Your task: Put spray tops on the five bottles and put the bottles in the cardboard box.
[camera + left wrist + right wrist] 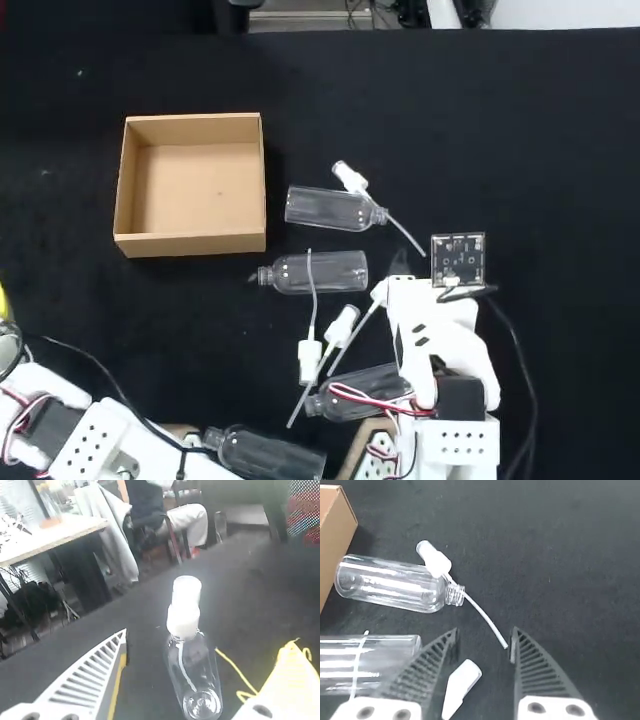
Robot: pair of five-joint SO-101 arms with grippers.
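Right gripper (485, 632) part open, empty, I see a spray top (435, 560) with its tube ending between the jaws, left gripper (207, 636) parted around a capped bottle (192, 670)

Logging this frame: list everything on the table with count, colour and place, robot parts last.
brown cardboard box: one, brown, open and empty, left side of the high view.
clear plastic bottles: four, clear, lying without white tops, two right of the box, two by the arm bases.
clear bottle with white spray top fitted: one, clear and white, between the left tool's fingers, with gaps on both sides.
loose white spray tops with thin tubes: four, white, among the lying bottles.
black table cover: one, black, under everything.
left tool: one, pale fingers, open around the capped bottle.
right tool: one, black fingers, open over a loose spray top.
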